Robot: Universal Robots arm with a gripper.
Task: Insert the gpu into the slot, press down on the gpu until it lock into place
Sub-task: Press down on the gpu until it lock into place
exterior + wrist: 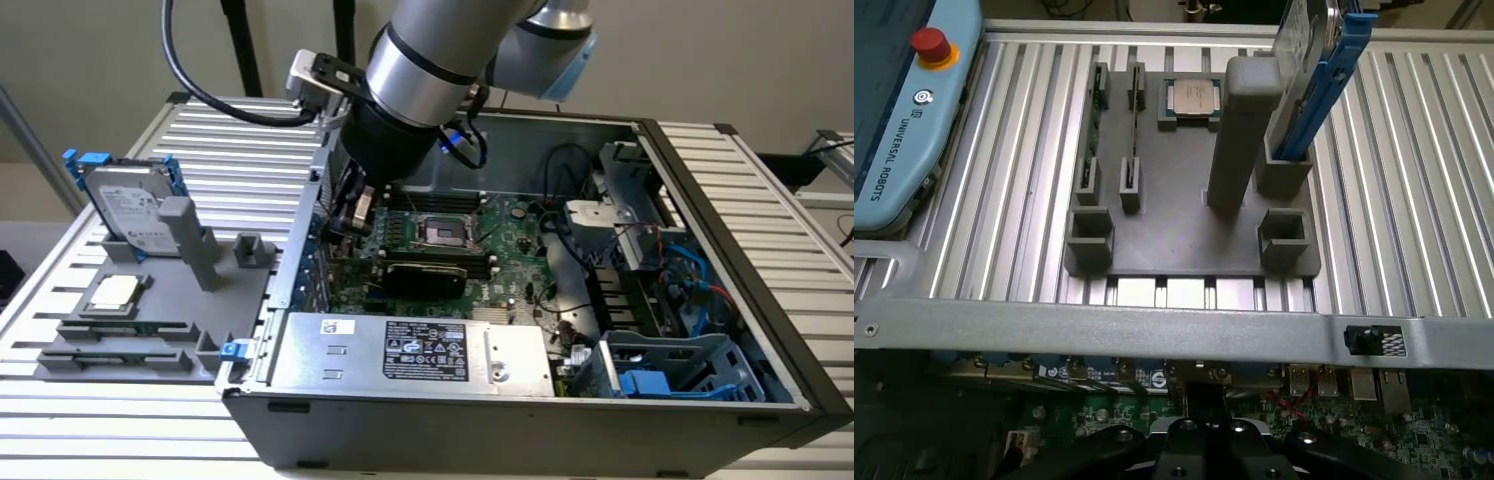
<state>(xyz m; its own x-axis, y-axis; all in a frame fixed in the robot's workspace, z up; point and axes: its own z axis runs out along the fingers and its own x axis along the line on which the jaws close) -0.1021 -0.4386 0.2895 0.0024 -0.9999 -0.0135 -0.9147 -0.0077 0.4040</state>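
The gpu (420,272) is a flat black card lying across the green motherboard (514,225), just below the CPU socket (441,232), inside the open computer case. Whether it sits fully in its slot is hidden by the card itself. My gripper (358,212) hangs low inside the case by the wall on the exterior view's left, up and to the left of the gpu and apart from it. In the wrist view the gripper (1204,445) shows black, shut, with nothing visible between its fingers, over the board's edge.
A silver power-supply box (414,350) fills the case's near side, and a blue drive cage (667,370) stands at its right. Outside the case wall (1154,320), a grey fixture (147,300) carries a hard drive (127,205) and a CPU chip (114,292). A teach pendant (904,100) lies beyond.
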